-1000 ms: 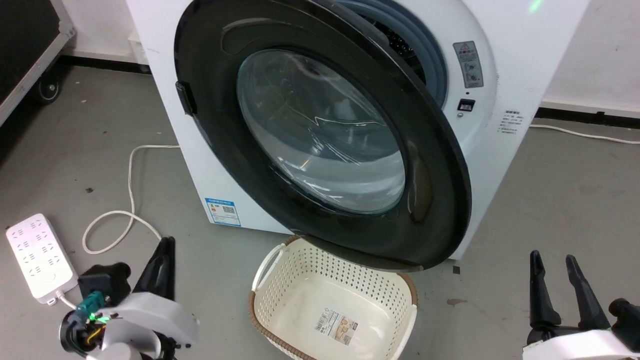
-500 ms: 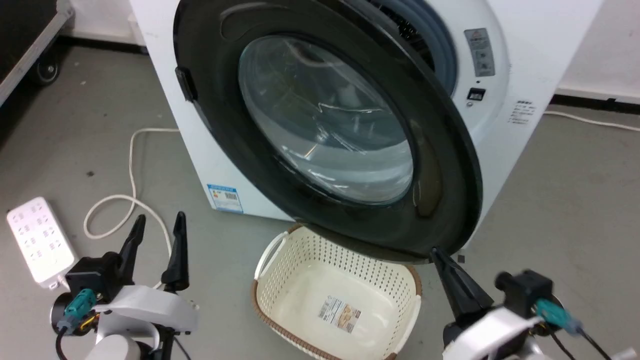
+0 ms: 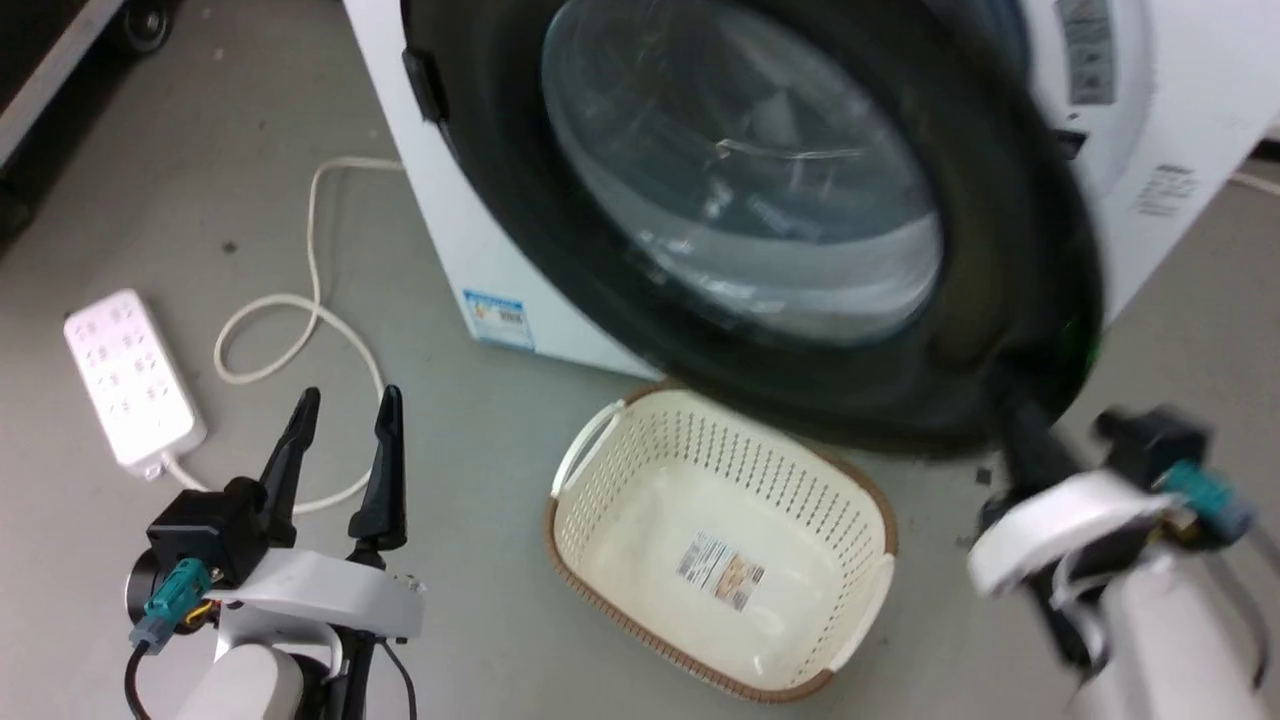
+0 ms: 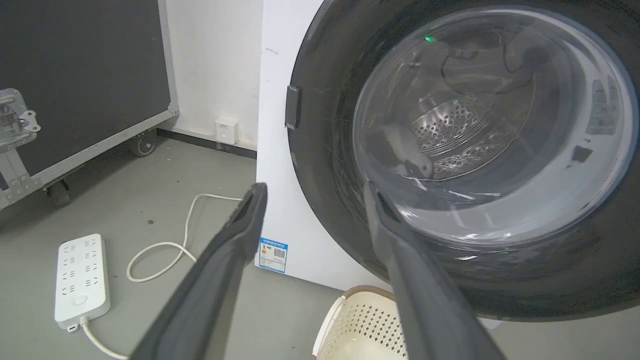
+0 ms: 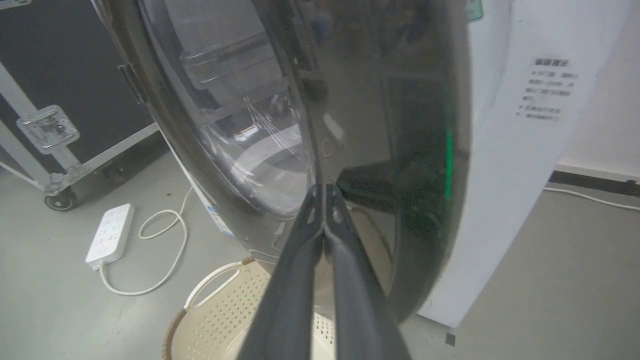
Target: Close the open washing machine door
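The white washing machine [image 3: 450, 230] stands ahead with its door [image 3: 1000, 200] swung open towards me, a wide glossy black frame around a bulging glass bowl. My right gripper [image 3: 1015, 415] is shut with nothing in it. Its tip [image 5: 325, 189] is at the black frame [image 5: 415, 125] near the door's lower right rim; whether it touches is unclear. My left gripper [image 3: 350, 395] stands open low at the left, apart from the door. In the left wrist view its fingers [image 4: 250, 210] point at the door [image 4: 325, 150] and the machine's front [image 4: 280, 175]. The steel drum shows through the glass.
A cream perforated laundry basket [image 3: 640, 450] sits on the floor under the door's lower edge. A white power strip [image 3: 130, 375] and looped cable [image 3: 310, 300] lie on the grey floor at the left. A black wheeled case [image 4: 75, 75] stands further left.
The head camera has tilted and shifted. My right gripper has shut, swung in from the lower right and come up to the door's lower right rim. My left gripper has opened and risen slightly.
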Controlling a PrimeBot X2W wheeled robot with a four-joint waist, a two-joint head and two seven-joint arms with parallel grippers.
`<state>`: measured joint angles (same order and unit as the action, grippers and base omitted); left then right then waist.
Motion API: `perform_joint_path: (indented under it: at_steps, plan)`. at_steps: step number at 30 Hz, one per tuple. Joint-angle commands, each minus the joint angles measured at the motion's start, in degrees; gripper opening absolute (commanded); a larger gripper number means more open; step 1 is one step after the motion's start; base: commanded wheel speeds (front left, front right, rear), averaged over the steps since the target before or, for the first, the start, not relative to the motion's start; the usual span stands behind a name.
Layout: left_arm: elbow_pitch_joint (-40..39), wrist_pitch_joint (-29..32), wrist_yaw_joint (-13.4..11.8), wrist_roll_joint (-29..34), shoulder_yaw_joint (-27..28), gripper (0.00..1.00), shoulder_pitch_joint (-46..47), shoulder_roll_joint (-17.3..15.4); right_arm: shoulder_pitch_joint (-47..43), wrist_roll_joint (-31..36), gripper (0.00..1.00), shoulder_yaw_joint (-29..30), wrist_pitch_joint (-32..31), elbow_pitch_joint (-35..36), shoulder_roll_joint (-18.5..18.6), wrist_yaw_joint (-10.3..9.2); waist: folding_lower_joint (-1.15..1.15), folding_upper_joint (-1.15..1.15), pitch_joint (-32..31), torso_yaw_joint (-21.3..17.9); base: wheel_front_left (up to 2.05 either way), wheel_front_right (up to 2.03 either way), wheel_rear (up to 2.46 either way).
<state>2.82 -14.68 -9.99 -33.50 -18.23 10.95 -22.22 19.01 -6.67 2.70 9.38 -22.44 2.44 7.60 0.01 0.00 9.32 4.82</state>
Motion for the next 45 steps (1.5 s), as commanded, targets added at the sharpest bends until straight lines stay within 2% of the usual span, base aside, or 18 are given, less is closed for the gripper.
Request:
perform_joint_path:
  at_steps: [1,7,15,19,23,30,34,40,45]
  plan:
    - [-0.4,-0.3,0.3,0.4,0.2,1.0,1.0,0.3,2.3,1.1,0.0,1.6,0.2,-0.2,0.4,-0.11,-0.01,0.0,2.0,1.1,0.0,0.0,0.0]
    - [-1.5,-0.3,1.8,1.7,1.0,1.0,3.3,1.5,13.0,7.9,0.0,9.4,-0.1,-4.5,0.8,-0.11,-0.01,0.0,7.7,2.8,0.0,0.0,0.0]
    - [-2.5,-0.3,3.1,3.5,3.3,1.0,4.8,2.9,28.8,12.4,0.0,18.0,2.8,-12.7,1.9,-0.11,-0.01,0.0,12.9,3.1,0.0,0.0,0.0]
    - [-1.8,-0.3,3.5,4.0,3.8,1.0,4.4,3.2,30.2,13.3,0.0,18.5,4.1,-13.5,1.7,-0.11,-0.01,0.0,11.8,2.4,0.0,0.0,0.0]
    - [-0.5,-0.3,4.3,4.4,4.0,1.0,3.5,3.9,26.1,10.2,0.0,16.4,5.3,-10.4,1.0,-0.11,-0.01,0.0,7.4,1.1,0.0,0.0,0.0]
    - [1.0,-0.3,4.2,4.6,5.0,1.0,-0.3,4.3,9.6,3.6,0.0,12.1,5.6,7.2,0.5,-0.11,-0.01,0.0,-1.7,-4.4,0.0,0.0,0.0]
    - [1.4,-0.3,3.6,4.5,5.2,1.0,-2.4,4.4,-0.8,0.6,0.0,9.9,5.6,14.1,0.5,-0.11,-0.01,0.0,-5.2,-7.2,0.0,0.0,0.0]
    - [1.3,-0.3,2.3,3.9,6.7,1.0,-5.7,4.6,-13.3,-0.1,0.0,5.7,4.0,18.0,0.4,-0.11,-0.01,0.0,-8.8,-10.3,0.0,0.0,0.0]
    - [1.1,-0.3,1.5,3.2,7.4,1.0,-7.2,4.8,-19.4,-1.6,0.0,4.8,2.4,18.6,0.4,-0.11,-0.01,0.0,-9.8,-10.9,0.0,0.0,0.0]
